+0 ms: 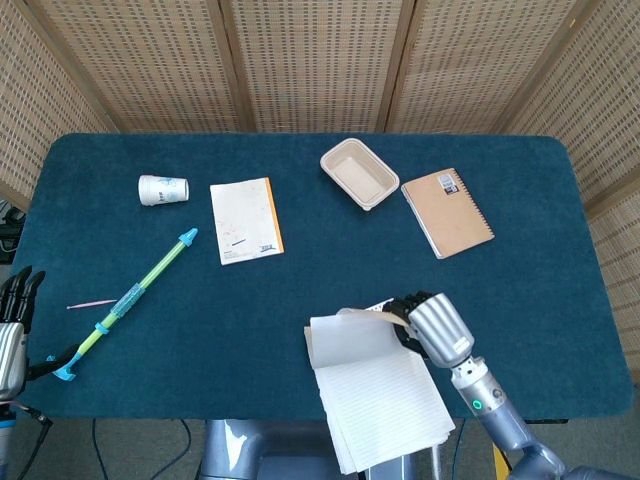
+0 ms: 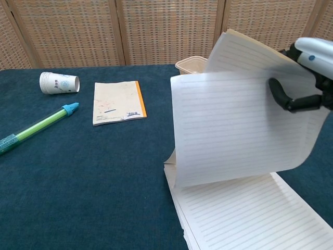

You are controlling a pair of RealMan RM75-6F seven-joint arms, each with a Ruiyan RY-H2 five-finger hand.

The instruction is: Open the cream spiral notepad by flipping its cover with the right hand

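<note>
The cream spiral notepad (image 1: 378, 392) lies at the table's near edge, partly overhanging it, with lined pages (image 2: 250, 213) showing. My right hand (image 1: 424, 324) (image 2: 306, 78) grips the tan cover together with lined sheets (image 2: 234, 125) and holds them raised, curling over the pad's far end. In the chest view the lifted sheets stand nearly upright and fill the right half of the frame. My left hand (image 1: 12, 322) hangs at the near left edge, beside the table, fingers extended and holding nothing.
A paper cup (image 1: 162, 189) lies on its side at the far left. Near it are a booklet with an orange spine (image 1: 245, 220) and a green-blue toy tube. A beige tray (image 1: 358, 173) and a brown spiral notebook (image 1: 447, 212) sit at the far right.
</note>
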